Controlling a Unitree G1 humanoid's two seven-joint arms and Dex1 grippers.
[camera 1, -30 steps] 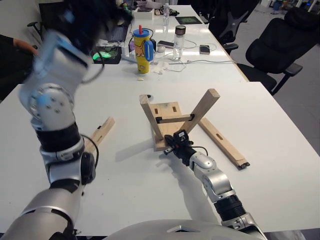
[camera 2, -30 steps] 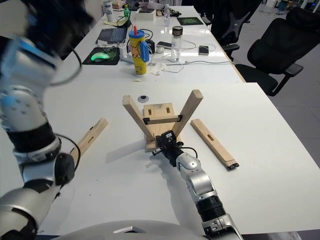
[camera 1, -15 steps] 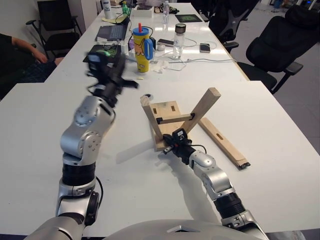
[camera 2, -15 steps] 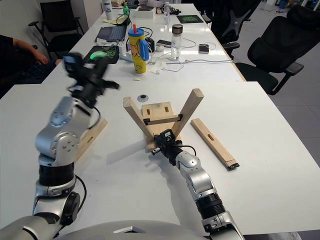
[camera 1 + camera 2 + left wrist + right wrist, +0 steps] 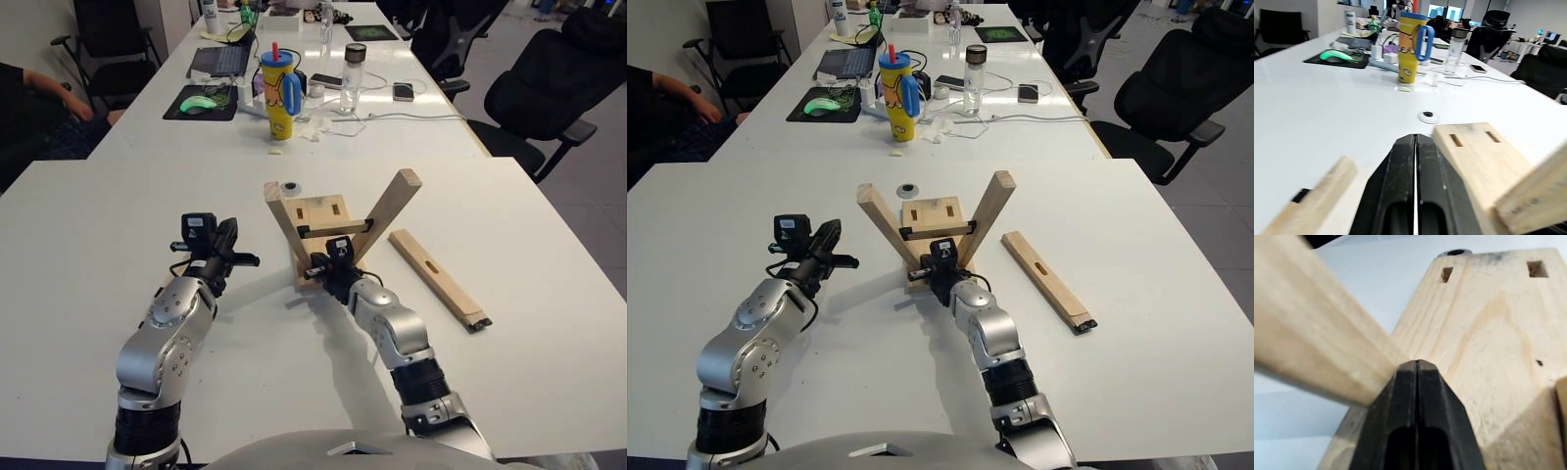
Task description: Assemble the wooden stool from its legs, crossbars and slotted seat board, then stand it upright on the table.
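The slotted seat board (image 5: 323,211) lies flat on the white table. Two wooden legs (image 5: 282,220) (image 5: 389,206) rise from it in a V, joined by a wooden crossbar with black ends (image 5: 334,232). My right gripper (image 5: 317,270) is shut, its tip against the board's near edge by the left leg's foot (image 5: 1317,347). A loose leg (image 5: 438,277) lies to the right of the stool. My left gripper (image 5: 240,258) is shut, low over the table left of the board, pointing forward past it. Another loose wooden piece (image 5: 1310,205) lies beside its fingers.
A small white disc with a black centre (image 5: 288,185) sits just beyond the board. Farther back stand a yellow cup (image 5: 279,98), a bottle (image 5: 354,69), a phone (image 5: 402,93), a green mouse (image 5: 201,101) on a mat and a laptop (image 5: 220,61). Office chairs (image 5: 549,93) stand at the right.
My left arm has swung down from high at the left to low over the table beside the stool, covering the loose leg there. The right gripper has edged closer to the board.
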